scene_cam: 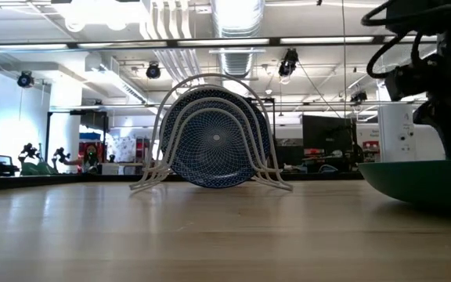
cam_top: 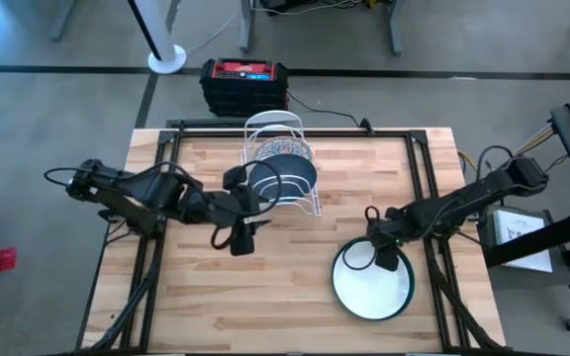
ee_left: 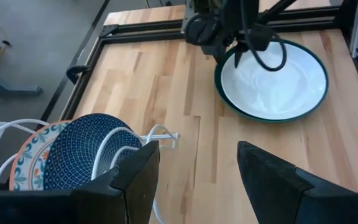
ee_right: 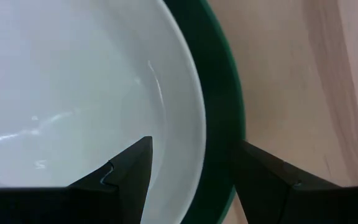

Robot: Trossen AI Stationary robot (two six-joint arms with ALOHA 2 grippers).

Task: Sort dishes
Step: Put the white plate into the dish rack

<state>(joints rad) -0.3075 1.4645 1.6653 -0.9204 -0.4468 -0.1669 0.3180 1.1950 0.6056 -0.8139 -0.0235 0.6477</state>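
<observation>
Wooden table (cam_top: pixel 196 297), big, bare in front. Wire rack (cam_top: pixel 283 158) at back centre, upright, w/ two dishes already slotted on edge: floral dish (ee_left: pixel 28 160) behind, blue speckled dish (cam_top: pixel 287 178) in front. Near right corner: white dish (cam_top: pixel 369 287) nested flat inside green dish (ee_right: pixel 222 106), green rim showing all round it.

Left gripper (ee_left: pixel 197 174) hanging just in front of rack, fingers spread, nothing between them; waiting, by the look of it. Right gripper (ee_right: pixel 191 171) low over stacked pair at rim nearest rack, fingers apart, one over white dish's inside, other over green rim, so straddling white dish's edge. Not clamped; contact w/ rim can't be told.

Step in hand, prob.: picking white dish off green one. Half sorted, two left.

Next move calls for: dropping onto white rim only, pinching w/o catching green underneath, lifting clear, tilting on edge, then threading a free slot w/o knocking blue dish.
</observation>
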